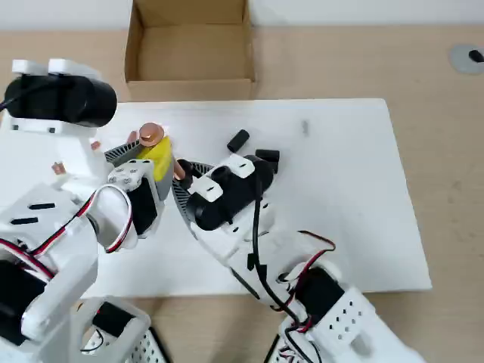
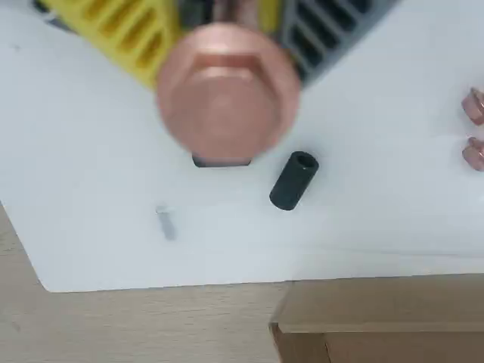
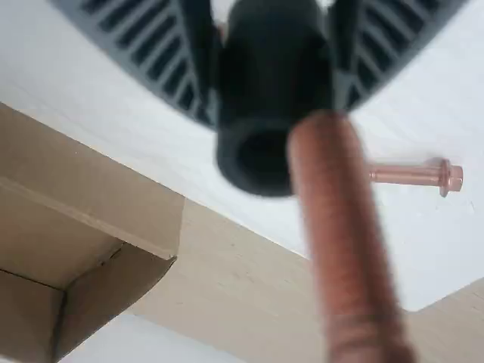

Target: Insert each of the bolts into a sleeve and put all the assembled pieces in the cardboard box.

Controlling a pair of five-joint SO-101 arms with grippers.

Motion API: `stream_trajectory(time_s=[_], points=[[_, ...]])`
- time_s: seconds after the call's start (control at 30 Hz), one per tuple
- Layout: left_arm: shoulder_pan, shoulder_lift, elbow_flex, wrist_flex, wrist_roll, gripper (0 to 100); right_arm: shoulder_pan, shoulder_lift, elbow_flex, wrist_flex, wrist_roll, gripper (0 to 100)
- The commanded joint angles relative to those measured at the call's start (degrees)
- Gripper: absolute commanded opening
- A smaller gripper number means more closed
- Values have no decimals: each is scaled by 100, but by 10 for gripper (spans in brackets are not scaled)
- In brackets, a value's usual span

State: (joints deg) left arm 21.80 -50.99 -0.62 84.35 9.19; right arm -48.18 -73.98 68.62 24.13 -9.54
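L pincer (image 1: 148, 148) pinching bolt (image 2: 227, 91) near the head end, shank aimed at R pincer (image 3: 268, 68), which is clamped on sleeve (image 3: 261, 151) above the mat (image 1: 340, 212). Bolt tip sits beside the bore, not in yet. Both pcs look small, light, rigid, so any misalignment prob jams or twists one in the grip. Sleeve's round, likely slick: hold mid-body, bore end free. Tight btw the arms; loose sleeve (image 1: 238, 140) lies near. Box (image 1: 189, 89) on worktop (image 1: 446, 189) just past mat's far edge, top open, approach looks free.
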Motion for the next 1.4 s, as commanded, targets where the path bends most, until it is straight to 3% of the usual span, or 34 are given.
stream_trajectory(time_s=[0.0,0.37,1.37], points=[[53,31,-26,-35,9,7,84,-92,-31,-176,-35,10],[35,22,492,-668,-132,7,84,-92,-31,-167,-35,10],[-378,-22,571,-967,-387,7,84,-84,-31,-167,-35,10]])
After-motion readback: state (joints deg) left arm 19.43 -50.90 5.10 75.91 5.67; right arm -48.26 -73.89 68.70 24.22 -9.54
